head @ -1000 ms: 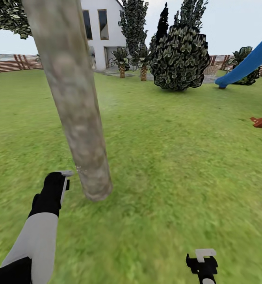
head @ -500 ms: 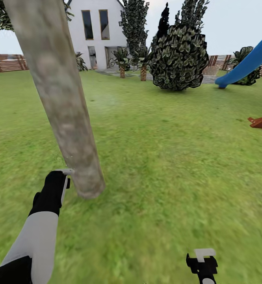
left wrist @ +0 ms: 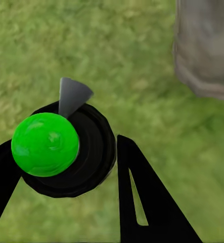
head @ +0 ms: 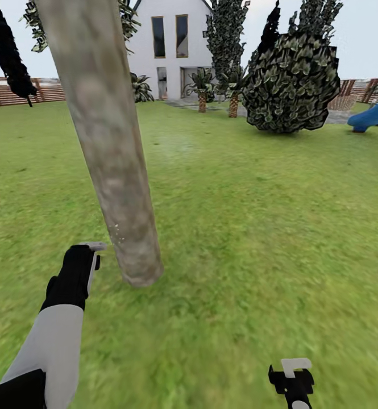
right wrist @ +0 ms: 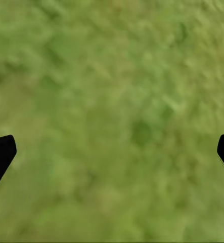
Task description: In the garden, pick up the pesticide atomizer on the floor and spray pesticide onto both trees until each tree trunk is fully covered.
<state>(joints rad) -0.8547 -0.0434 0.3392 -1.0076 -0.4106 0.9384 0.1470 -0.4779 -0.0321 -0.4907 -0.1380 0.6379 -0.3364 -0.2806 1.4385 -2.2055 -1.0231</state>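
Note:
The pesticide atomizer [left wrist: 61,152] has a black round body, a bright green ball top and a grey nozzle. My left gripper [left wrist: 66,172] is shut on it. In the head view the left gripper [head: 78,272] hangs low over the grass, and the atomizer's grey nozzle [head: 93,248] sits just left of the tree trunk's [head: 112,165] base. A few pale specks dot the bark near the nozzle. The trunk's foot [left wrist: 205,45] is also in the left wrist view. My right gripper [head: 291,375] is open over bare lawn [right wrist: 113,152], its fingers wide apart and nothing between them.
Grass spreads right of and beyond the trunk. At the back stand a white house [head: 171,45], a big dark bush [head: 294,85], short palms [head: 202,91] and a wooden fence [head: 46,91]. A blue slide [head: 373,113] sits far right, a black cypress [head: 7,57] upper left.
The whole view has shifted, so the camera moved: house and bush sit further right, the slide is nearly out of frame. Both arms hold their places in the picture.

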